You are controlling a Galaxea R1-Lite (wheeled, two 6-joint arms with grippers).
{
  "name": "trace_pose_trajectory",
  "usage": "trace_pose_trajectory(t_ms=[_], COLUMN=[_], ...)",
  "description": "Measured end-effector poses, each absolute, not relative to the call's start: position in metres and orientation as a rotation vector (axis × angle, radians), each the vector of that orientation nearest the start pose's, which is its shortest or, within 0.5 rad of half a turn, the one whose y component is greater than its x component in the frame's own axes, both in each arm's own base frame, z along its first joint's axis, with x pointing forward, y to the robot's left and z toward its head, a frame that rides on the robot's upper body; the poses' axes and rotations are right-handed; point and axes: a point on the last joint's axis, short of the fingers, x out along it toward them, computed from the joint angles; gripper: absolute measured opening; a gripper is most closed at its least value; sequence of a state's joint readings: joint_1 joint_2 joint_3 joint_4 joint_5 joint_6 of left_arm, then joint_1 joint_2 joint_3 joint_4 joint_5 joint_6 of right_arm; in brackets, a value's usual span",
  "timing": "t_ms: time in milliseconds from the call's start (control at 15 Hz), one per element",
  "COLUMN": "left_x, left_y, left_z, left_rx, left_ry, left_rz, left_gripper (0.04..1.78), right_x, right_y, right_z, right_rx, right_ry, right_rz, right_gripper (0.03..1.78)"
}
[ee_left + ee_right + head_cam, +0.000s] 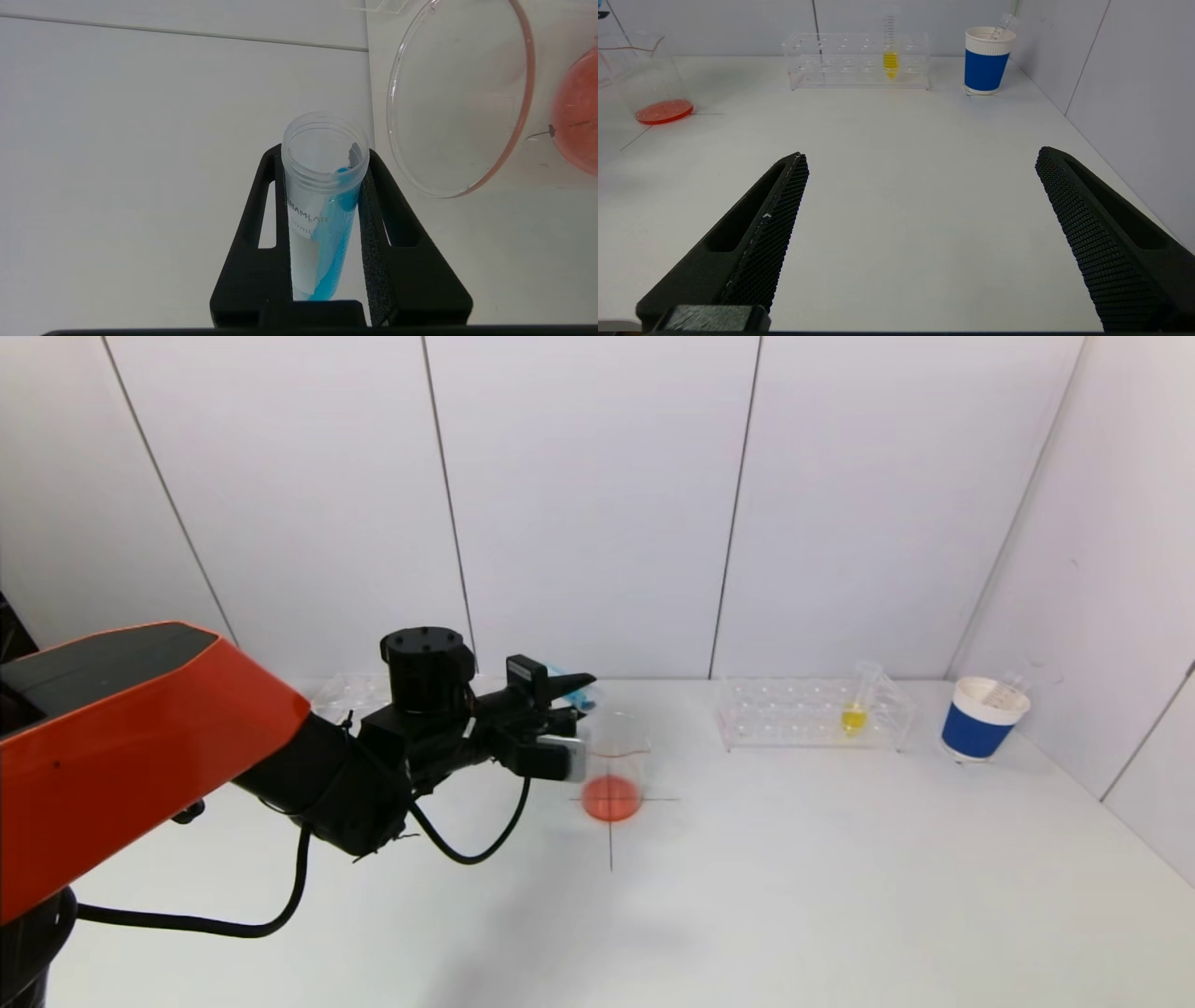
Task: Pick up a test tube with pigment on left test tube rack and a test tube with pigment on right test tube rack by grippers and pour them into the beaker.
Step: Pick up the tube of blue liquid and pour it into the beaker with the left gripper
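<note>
The left end effector (322, 233), clenched mid-barrel on the light, slick, rigid blue-pigment test tube (322, 196), holds it tilted beside the beaker (613, 767) at frame centre, while the right end effector (920, 242) stands released.

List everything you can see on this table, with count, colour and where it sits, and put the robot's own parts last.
Beaker: one, clear, orange-red liquid at bottom, table centre.
Blue-pigment test tube: one, clear, tilted, in the left claw beside the beaker rim.
Right rack: one, clear, back right.
Yellow-pigment test tube: one, standing in the right rack.
Left rack: one, clear, behind the left arm.
Paper cup: one, blue and white, far right.
Left claw: black, shut on the tube.
Right claw: black, open above bare table.
</note>
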State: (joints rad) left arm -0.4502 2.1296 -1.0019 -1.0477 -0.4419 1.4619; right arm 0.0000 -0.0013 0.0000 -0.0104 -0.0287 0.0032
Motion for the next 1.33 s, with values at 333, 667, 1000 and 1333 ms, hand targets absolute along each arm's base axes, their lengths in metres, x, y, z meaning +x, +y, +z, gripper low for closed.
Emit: trace_pose_trajectory(t_ms=[333,667,1000,1333], left_x=[0.361,0.3614,0.3613,0.3621], left_y=[-0.1892,-0.1898,-0.1899,-0.1916], left_z=[0.1167,0.1161,0.1168,0.1196], left_rx=[1.397,1.441,1.452,1.474], left_ry=[-0.569,-0.579,-0.585,-0.605], left_rz=[-0.771,-0.771,-0.766,-0.755], left_gripper=[0.44,0.44,0.44,0.44], right_x=[-0.0229,-0.0229,-0.0229,-0.0229], right_y=[-0.0007,-0.0006,-0.0007,-0.0006], right_z=[0.0765,0.0765,0.0765,0.0765], right_rx=[0.003,0.003,0.003,0.003], right_ry=[-0.011,-0.011,-0.011,-0.011], right_rz=[-0.029,-0.029,-0.029,-0.029], right_gripper=[1.77,1.77,1.77,1.77])
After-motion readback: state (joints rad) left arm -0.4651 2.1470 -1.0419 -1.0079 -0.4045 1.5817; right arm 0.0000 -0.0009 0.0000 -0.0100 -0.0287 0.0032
